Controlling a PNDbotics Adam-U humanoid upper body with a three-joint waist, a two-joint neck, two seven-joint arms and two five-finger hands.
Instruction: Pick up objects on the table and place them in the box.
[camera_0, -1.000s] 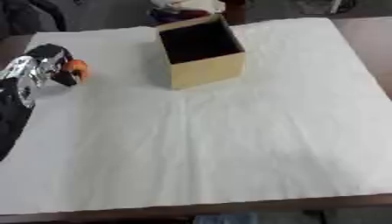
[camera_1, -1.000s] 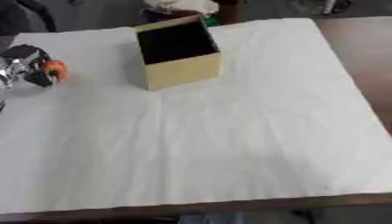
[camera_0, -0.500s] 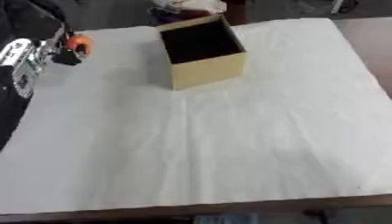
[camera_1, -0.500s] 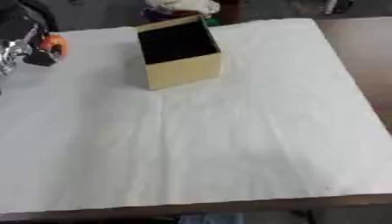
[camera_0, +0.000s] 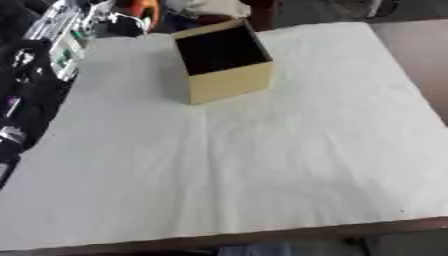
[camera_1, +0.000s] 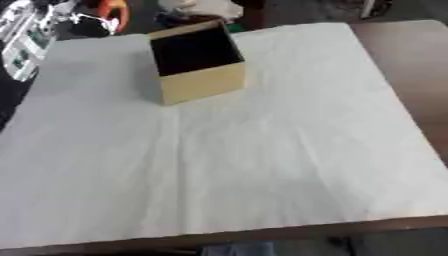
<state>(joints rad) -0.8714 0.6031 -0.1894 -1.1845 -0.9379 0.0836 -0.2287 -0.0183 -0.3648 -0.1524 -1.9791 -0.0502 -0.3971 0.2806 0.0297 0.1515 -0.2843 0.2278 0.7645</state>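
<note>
Orange object (camera_0: 140, 9) sits clasped in the robot's left hand (camera_0: 112, 19), raised at the table's far-left corner, just left of the open cardboard box (camera_0: 221, 62) on white cloth (camera_0: 262, 150).

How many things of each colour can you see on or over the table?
Tan box: 1
Orange thing held up in the robot's left hand, left of the box: 1
White cloth covering the table: 1
Total: 3
</note>
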